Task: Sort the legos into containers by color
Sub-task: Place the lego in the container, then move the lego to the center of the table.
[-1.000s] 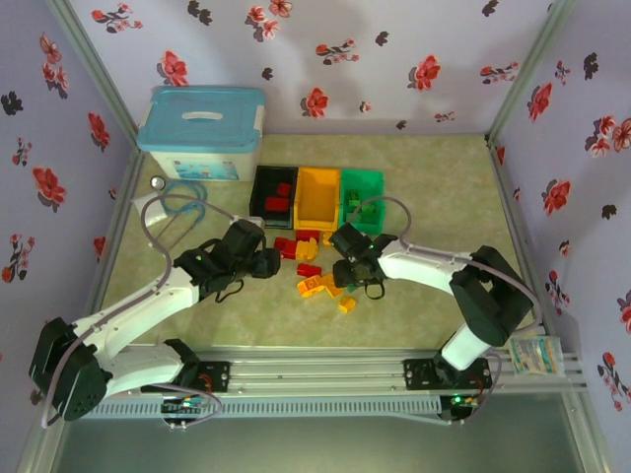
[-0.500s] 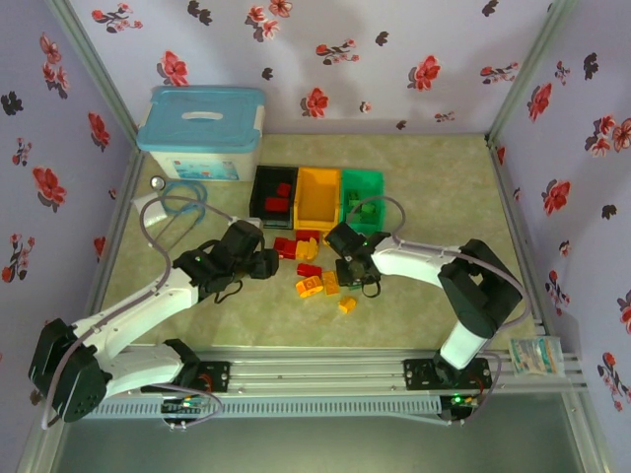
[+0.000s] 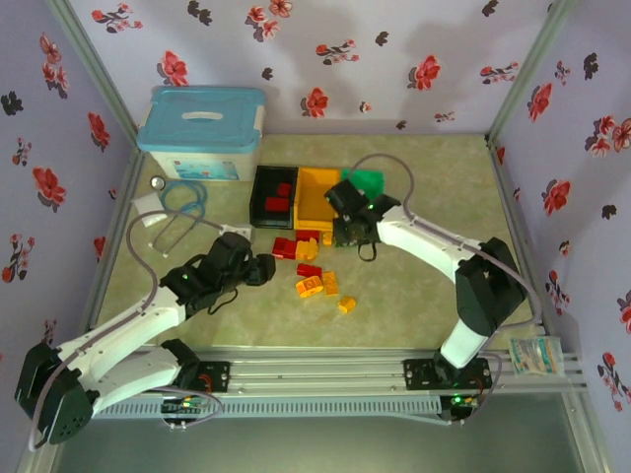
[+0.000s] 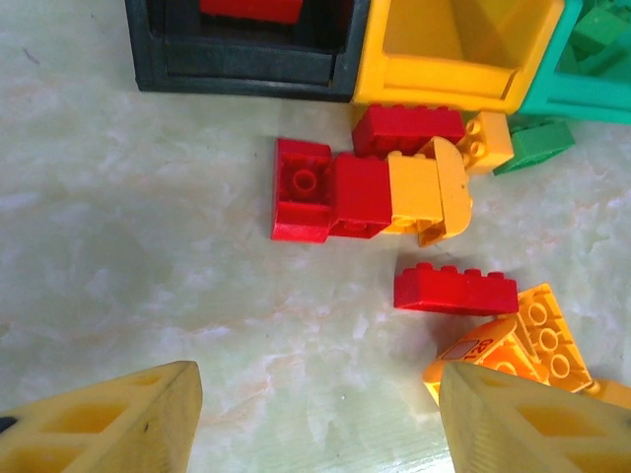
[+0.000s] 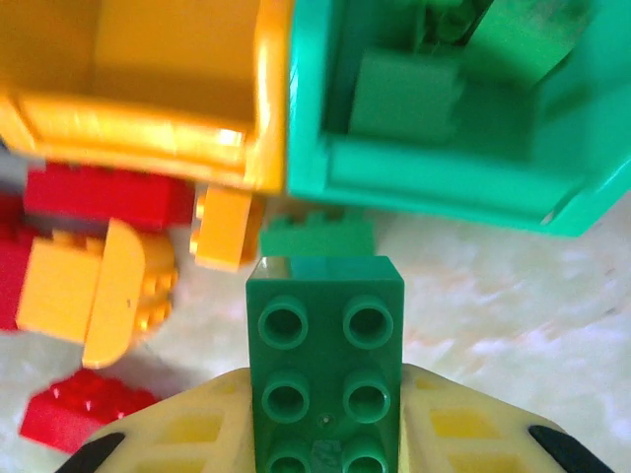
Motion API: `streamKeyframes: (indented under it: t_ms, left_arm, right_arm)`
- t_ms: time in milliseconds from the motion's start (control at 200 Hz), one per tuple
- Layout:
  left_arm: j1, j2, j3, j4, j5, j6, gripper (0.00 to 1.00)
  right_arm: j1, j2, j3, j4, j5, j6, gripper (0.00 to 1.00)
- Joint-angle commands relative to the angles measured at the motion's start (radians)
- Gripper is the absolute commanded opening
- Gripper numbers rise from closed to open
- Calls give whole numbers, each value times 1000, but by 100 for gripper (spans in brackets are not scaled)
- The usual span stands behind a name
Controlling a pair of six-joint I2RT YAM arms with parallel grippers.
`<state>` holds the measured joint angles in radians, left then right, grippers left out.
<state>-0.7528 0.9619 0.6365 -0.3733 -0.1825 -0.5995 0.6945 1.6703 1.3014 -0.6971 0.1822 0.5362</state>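
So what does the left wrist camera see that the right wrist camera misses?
Left wrist camera: the black bin with a red brick inside it, and the left pincer, open and empty.
Right wrist camera: the right pincer shut on a green brick, studs up, close to the green bin, which has green bricks lying inside.
Shared: the orange-yellow bin, the green bin beside it, and loose pieces in front of them, such as the long red brick and the rounded orange brick.
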Motion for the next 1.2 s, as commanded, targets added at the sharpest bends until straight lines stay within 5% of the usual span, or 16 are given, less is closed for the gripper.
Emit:
streamKeyframes:
  t_ms: [0, 305, 345, 405, 450, 935, 1195]
  left_arm:
    - [-10, -57, -57, 4, 7, -45, 65]
    - [-41, -115, -113, -16, 1, -91, 64]
    - [-46, -118, -111, -21, -4, -92, 64]
    - [-49, -125, -109, -26, -10, -93, 64]
    - [-49, -130, -108, -29, -15, -92, 64]
    - [-55, -51, -109, 32, -11, -78, 64]
    - [-57, -34, -104, 37, -8, -74, 64]
  right_arm:
    - [-64, 26, 90, -83, 22, -48, 24]
    - [-193, 263, 417, -188, -24, -110, 28]
    - [-203, 286, 462, -207, -16, -109, 38]
    - [-204, 306, 512, -221, -8, -110, 71]
    - [-198, 304, 527, -223, -11, -106, 76]
    - [-65, 63, 56, 13, -78, -12, 74]
    - [-56, 96, -30, 81, -90, 16, 64]
